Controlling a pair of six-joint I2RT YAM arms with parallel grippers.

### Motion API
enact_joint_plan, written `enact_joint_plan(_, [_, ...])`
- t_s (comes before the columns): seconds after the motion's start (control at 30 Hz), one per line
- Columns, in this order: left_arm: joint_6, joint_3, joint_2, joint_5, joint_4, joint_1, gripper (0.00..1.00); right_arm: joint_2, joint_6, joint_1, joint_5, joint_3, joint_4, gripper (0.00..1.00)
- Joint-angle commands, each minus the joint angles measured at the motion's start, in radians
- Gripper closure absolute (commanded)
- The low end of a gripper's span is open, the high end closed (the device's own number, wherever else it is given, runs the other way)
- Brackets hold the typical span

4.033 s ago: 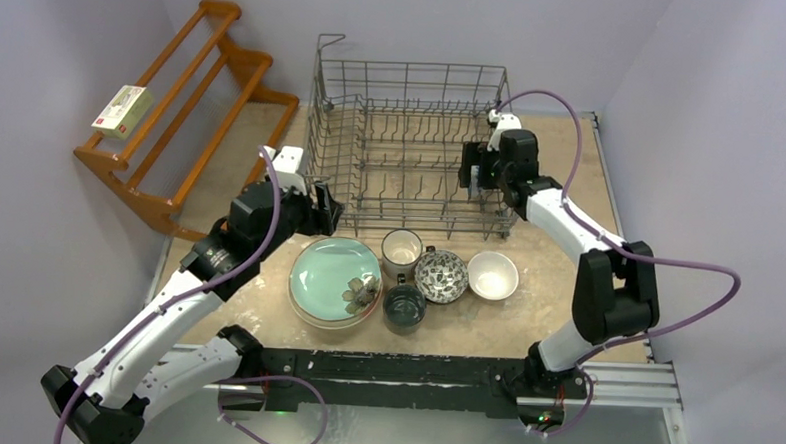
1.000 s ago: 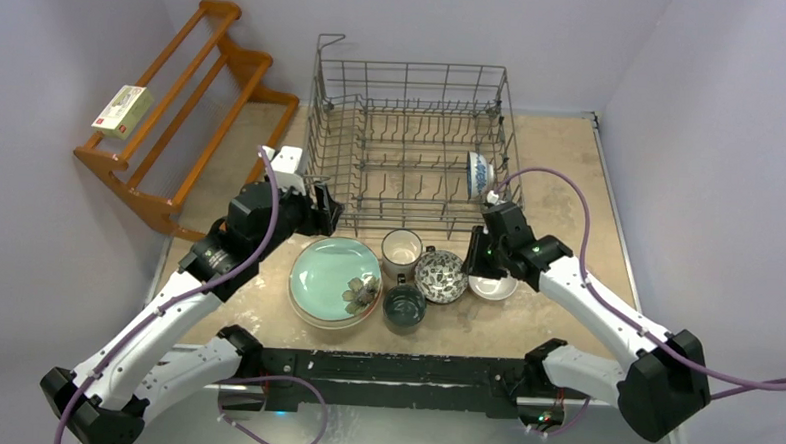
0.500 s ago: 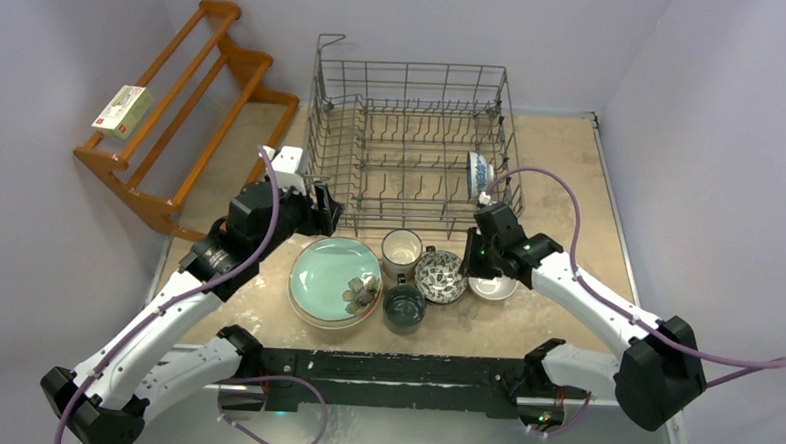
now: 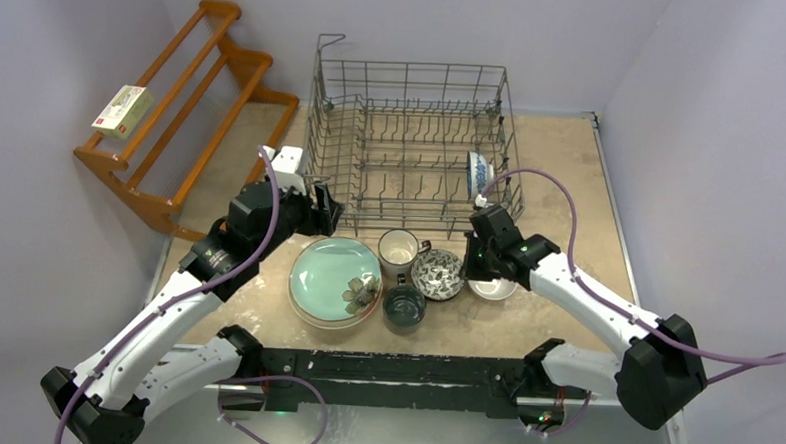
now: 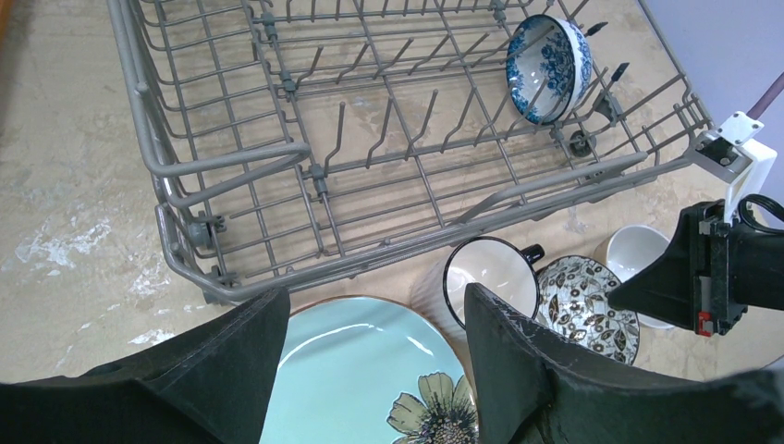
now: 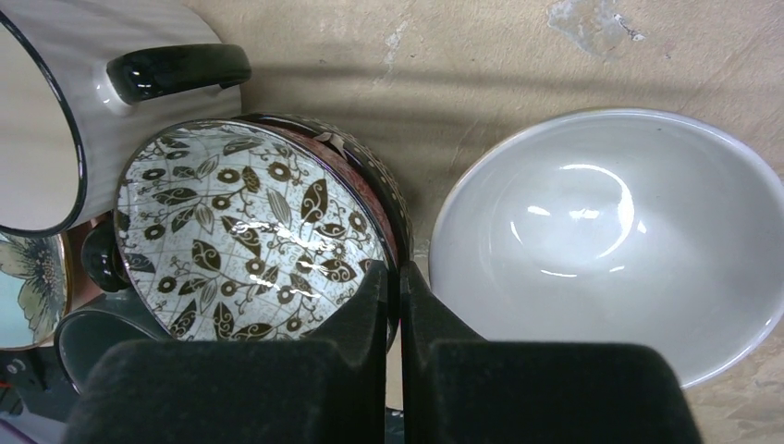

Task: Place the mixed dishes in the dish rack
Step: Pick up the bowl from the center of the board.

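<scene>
Top view: the brown-patterned bowl (image 4: 437, 274) sits on the counter (image 4: 561, 169), in front of the dish rack (image 4: 412, 153).
Left wrist: the left pincer (image 5: 374, 310) gapes wide and empty above the mint plate (image 5: 351, 361).
Right wrist: the right pincer (image 6: 393, 277) is pinched tight on that bowl's rim.

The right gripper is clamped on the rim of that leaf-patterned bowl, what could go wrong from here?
One: the right gripper pinches only a thin edge of the rim of the patterned bowl, so the bowl may slip or swing when lifted. Two: the white mug and the pale bowl sit close on either side, so a tilting lift could knock them.
</scene>
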Motion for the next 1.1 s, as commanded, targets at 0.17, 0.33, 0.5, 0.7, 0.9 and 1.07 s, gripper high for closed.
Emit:
enact_joint_plan(0.17, [0.026, -0.009, -0.009, 0.009, 0.016, 0.004, 0.33, -0.068, 0.02, 0.024, 0.076, 0.085, -0.072, 1.0])
enact_joint_plan(0.33, [0.02, -0.009, -0.002, 0.014, 0.017, 0.005, 0.33, -0.099, 0.01, 0.029, 0.111, 0.136, -0.122, 1.0])
enact_joint_plan(0.5, [-0.015, -0.01, -0.005, 0.052, 0.041, 0.004, 0.33, -0.127, -0.014, 0.032, 0.141, 0.192, -0.164, 1.0])
enact_joint_plan(0.7, [-0.069, 0.042, 0.007, 0.127, 0.04, 0.003, 0.33, -0.133, -0.055, 0.063, 0.096, 0.294, -0.175, 1.0])
enact_joint_plan(0.9, [-0.139, 0.083, 0.034, 0.24, 0.02, -0.002, 0.33, -0.081, -0.056, 0.174, 0.116, 0.365, -0.159, 1.0])
enact_joint_plan(1.07, [-0.166, 0.093, 0.056, 0.253, 0.0, -0.031, 0.34, 0.008, -0.034, 0.32, 0.184, 0.429, -0.13, 1.0])
